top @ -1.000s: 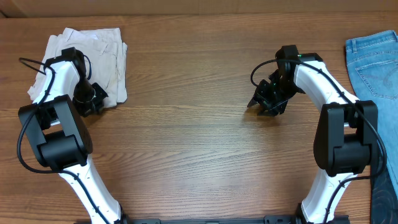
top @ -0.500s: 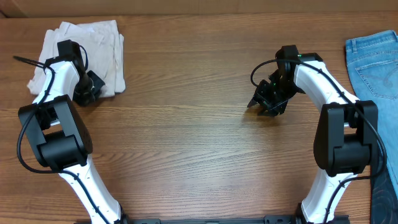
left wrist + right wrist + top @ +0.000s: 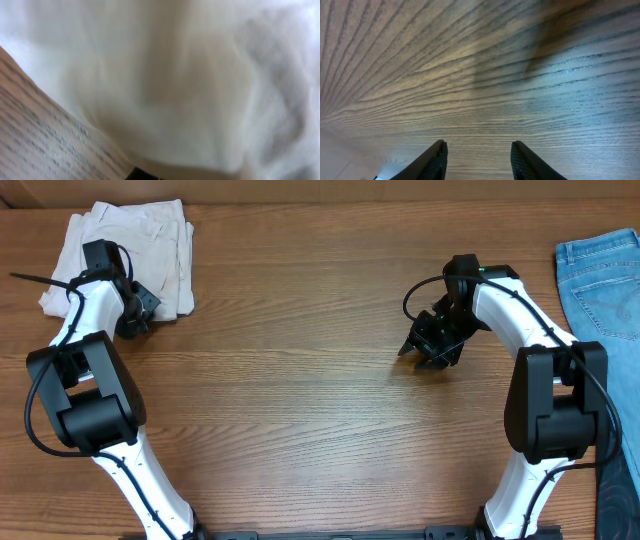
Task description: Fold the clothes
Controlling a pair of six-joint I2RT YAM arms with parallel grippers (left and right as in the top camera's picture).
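Shorts (image 3: 135, 240) of pale beige cotton lie as a compact folded bundle in the far left corner of the tabletop (image 3: 300, 410), roughly square, with the slightly longer side running away from the robot. The left pincer (image 3: 137, 308) sits right at the bundle's near edge, so the cloth lies just beyond it, toward the far side. Its wrist camera sees almost nothing but blurred pale fabric. That pincer is clenched. Whether a fold of cloth is caught in it or it merely presses against the edge cannot be told.

The right pincer (image 3: 430, 348) hangs well apart from the shorts, over bare wood on the right half. Its jaws stand released with nothing between them. A pair of blue jeans (image 3: 603, 275) lies at the right edge, beyond that arm.

The left arm is by far the nearer to the shorts. They look already folded, so any remaining move there is probably a short nudge or tidy along that near edge.
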